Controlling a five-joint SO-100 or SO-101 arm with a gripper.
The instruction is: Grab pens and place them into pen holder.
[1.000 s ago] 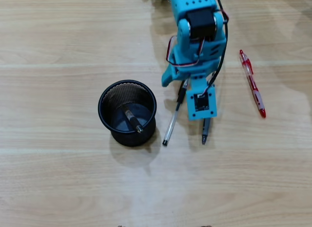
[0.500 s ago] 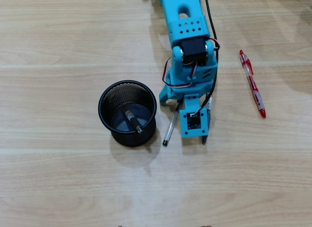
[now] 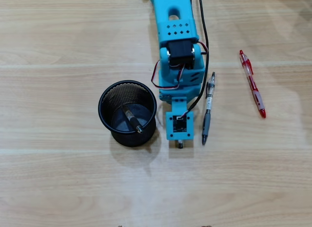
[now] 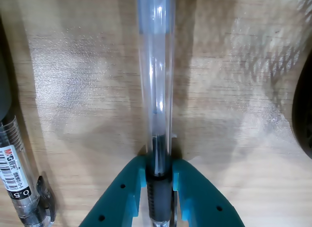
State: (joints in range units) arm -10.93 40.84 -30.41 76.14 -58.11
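Where the overhead view looks straight down on the pale wood-grain table (image 3: 58, 188), the round black wire-mesh pen holder (image 3: 127, 113) stands upright left of centre. Inside it lies one short black & silver pen (image 3: 131, 120), tilted, tip toward the holder's lower right wall. Teal 3D-printed arm (image 3: 175, 46) reaches down from the top edge, w/ its wrist camera block just right of the holder. Gripper itself is hidden under the arm here; only a dark pen tip (image 3: 180, 145) pokes out below the block. Clear & grey pen (image 3: 207, 110) lies on the table just right of the arm, nearly vertical in this view. Red pen (image 3: 252, 84) lies further right, well apart from the arm, slightly slanted.

Wrist view: teal gripper (image 4: 159, 188) comes in from the bottom edge, jaws nearly together & clamped on the clear pen w/ black cap (image 4: 157, 80), both sides of the dark end touching the fingers. Pen barrel runs straight up the frame over the wood. Clear & grey pen, w/ a printed label, sits at the left edge. Dark curve at the right edge is prob. the holder; can't tell for sure.
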